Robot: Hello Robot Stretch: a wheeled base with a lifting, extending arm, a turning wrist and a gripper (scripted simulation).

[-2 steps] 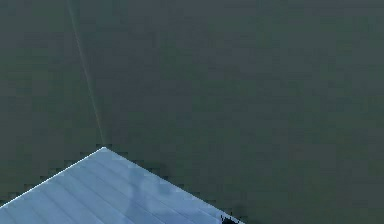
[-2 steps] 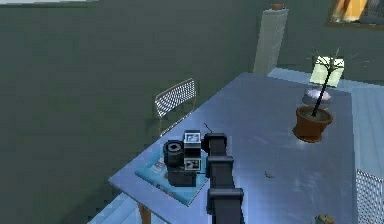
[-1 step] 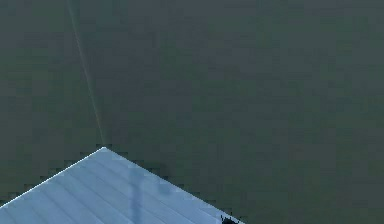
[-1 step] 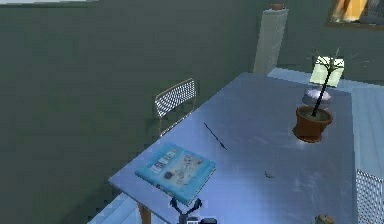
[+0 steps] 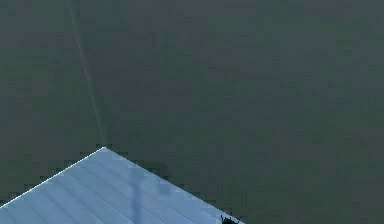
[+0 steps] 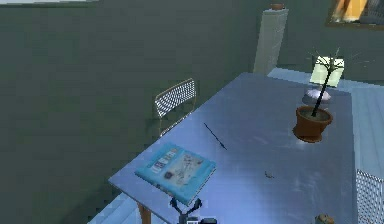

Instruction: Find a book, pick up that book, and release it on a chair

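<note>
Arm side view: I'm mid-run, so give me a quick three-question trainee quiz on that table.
1. True or false: the book lies flat near a corner of the table.
2. What stands on the table toward the arm side view's right? A) lamp B) potted plant C) kettle
3. Fill in: the mesh-backed seat at the table's far edge is a ____.

Key: 1 true; 2 B; 3 chair.

forward — close, down at wall [image 5: 250, 80] | arm side — above table [image 6: 250, 170] | shared: wall
</note>
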